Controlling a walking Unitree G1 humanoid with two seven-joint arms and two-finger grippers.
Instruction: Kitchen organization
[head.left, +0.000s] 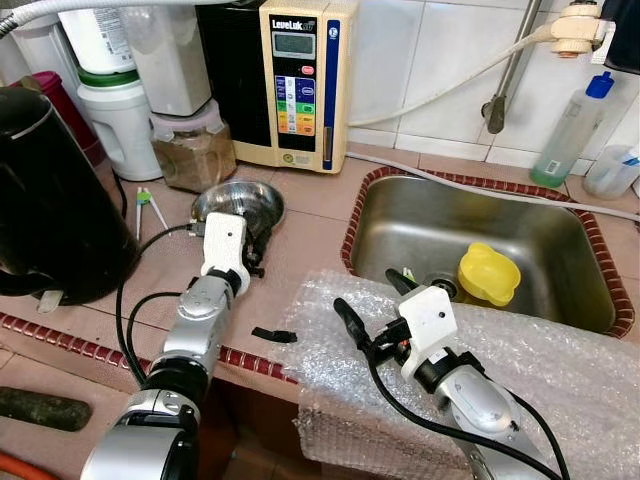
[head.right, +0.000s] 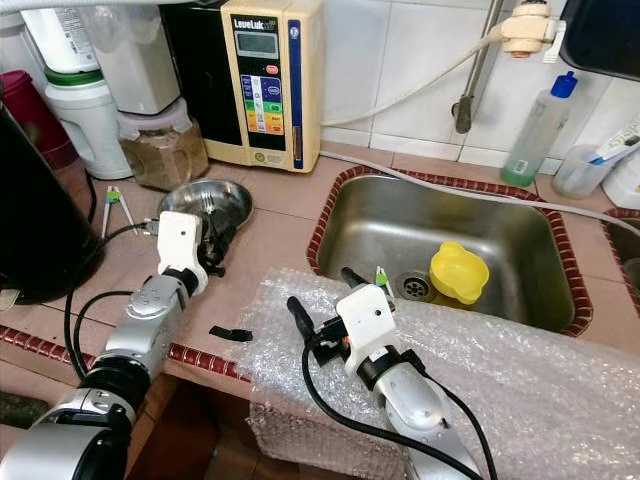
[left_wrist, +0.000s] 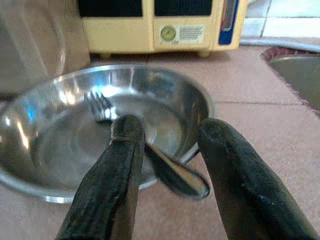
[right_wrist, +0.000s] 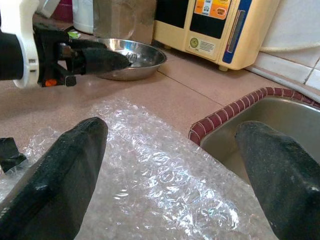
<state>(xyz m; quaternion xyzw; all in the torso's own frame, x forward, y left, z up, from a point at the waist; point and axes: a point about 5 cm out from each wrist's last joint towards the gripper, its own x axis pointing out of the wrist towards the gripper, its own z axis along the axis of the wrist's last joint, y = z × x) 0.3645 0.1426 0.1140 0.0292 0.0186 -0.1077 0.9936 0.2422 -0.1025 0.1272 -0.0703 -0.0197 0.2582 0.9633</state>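
My left gripper (left_wrist: 167, 165) stands apart around the handle of the fork (left_wrist: 150, 150), which lies tines-down in the steel bowl (head.left: 238, 203) left of centre; thin, stiff and slippery, best pinched mid-handle, while my right gripper (head.left: 370, 305) hovers apart over bubble wrap (head.left: 560, 370).

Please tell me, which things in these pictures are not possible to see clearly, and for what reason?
- Fork in the steel bowl: left wrist view shows it between the open fingers of the left gripper; contact cannot be told. In the eye views the gripper covers it.
- Sink drain: partly behind the right gripper and yellow cup.
- Black kettle: cut by the left edge.
- Labels on the cream appliance: too small.
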